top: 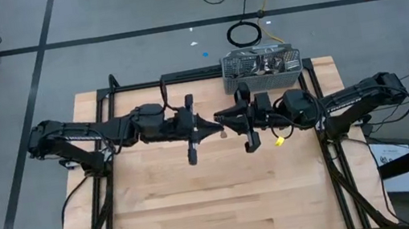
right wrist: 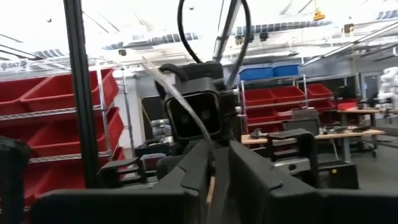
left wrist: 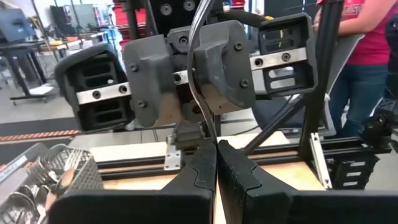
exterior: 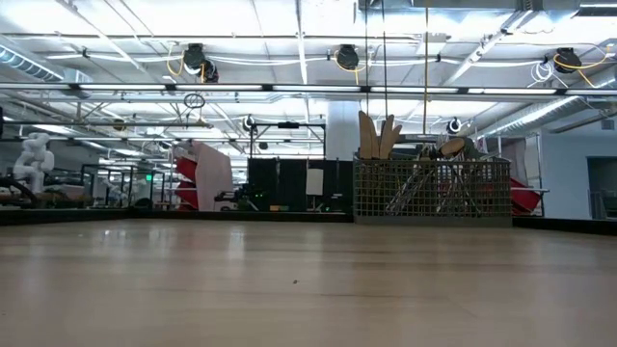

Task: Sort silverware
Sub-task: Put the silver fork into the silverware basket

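A pale wooden table (top: 225, 201) on a black frame stands on a grey floor marked with dark tape lines; cables lie coiled on the floor beyond it. The low view looks across the bare boards into a bright workshop hall with ceiling lights, and the right wrist view shows shelves of red bins. A person in a red top and jeans stands behind the frame in the left wrist view.

Both arms meet above the table's middle. The left gripper (top: 218, 129) has its fingers pressed together on a slim piece of silverware (left wrist: 200, 93), a thin curved metal strip rising between them; which utensil it is cannot be made out. The right gripper (top: 227, 125) faces it, nearly touching, its fingers closing on that same piece.

The grey mesh caddy (top: 262, 68) sits at the table's far edge, holding more cutlery (exterior: 439, 183), crowded and hard to tell apart.
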Tool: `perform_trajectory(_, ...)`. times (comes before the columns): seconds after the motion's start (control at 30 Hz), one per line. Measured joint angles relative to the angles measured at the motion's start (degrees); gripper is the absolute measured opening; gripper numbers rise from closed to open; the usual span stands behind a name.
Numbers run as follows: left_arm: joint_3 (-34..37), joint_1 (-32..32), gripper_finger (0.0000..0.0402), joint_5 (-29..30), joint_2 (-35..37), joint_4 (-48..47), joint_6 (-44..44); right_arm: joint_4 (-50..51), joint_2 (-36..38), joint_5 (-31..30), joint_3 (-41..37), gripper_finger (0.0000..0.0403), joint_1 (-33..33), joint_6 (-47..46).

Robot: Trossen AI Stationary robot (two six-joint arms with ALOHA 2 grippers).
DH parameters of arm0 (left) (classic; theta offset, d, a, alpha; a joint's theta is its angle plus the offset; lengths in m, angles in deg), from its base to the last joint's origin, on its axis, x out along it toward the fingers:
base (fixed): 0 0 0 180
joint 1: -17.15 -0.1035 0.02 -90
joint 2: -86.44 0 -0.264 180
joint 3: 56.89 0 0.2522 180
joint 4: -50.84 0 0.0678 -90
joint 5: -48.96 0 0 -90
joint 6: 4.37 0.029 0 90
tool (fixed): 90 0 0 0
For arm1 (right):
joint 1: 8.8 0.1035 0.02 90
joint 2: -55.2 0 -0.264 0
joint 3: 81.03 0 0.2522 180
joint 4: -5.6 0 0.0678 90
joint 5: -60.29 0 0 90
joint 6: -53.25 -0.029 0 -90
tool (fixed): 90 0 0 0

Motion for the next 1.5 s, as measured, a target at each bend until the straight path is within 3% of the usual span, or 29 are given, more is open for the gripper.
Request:
perform_trajectory(0.13,0.00,-0.51,0.0011,1.44,0.00,-0.92,-0.74,0.18,0.00,-0.22,0.00,0.0008,0.03,0.19)
perform_trajectory(0.37,-0.12,-0.96,0.0016,3.31,0.00,-5.18,-0.71,5.12,1.65,-0.88,-0.03,0.0003,-0.60,1.37)
perform_trajectory(0.57,0.02,-0.90,0.0084,11.81,0.19,-15.70,-0.76,13.34,9.30,-6.68,-0.72,0.0002,-3.21,6.95)
perform_trajectory(0.7,-0.55,-1.01,0.0140,21.35,1.73,-24.06,-5.64,18.10,16.14,-13.18,-6.85,0.0001,-7.64,7.15)
perform_trajectory(0.87,-0.74,-2.21,0.0163,20.63,3.21,-32.74,-12.36,16.04,25.81,-23.56,-18.78,0.0001,-15.87,6.95)
perform_trajectory(0.93,-0.20,-2.25,0.0164,20.89,4.23,-32.15,-13.54,15.35,28.04,-24.98,-23.17,0.0001,-19.48,7.25)
perform_trajectory(1.07,2.99,-2.19,0.0164,22.43,8.71,-28.39,-15.37,11.96,29.54,-27.75,-27.62,0.0000,-26.26,7.79)
perform_trajectory(1.23,13.99,-3.52,0.0164,28.09,18.30,-22.10,-18.24,7.64,25.97,-30.24,-28.64,0.0000,-33.22,10.83)
perform_trajectory(1.37,23.12,-4.75,0.0164,28.32,25.12,-17.37,-23.68,1.60,22.30,-30.40,-28.44,0.0000,-39.06,13.49)
perform_trajectory(1.5,29.20,-4.92,0.0164,28.44,28.64,-16.41,-31.22,-0.17,18.71,-30.02,-28.49,0.0000,-44.38,9.85)
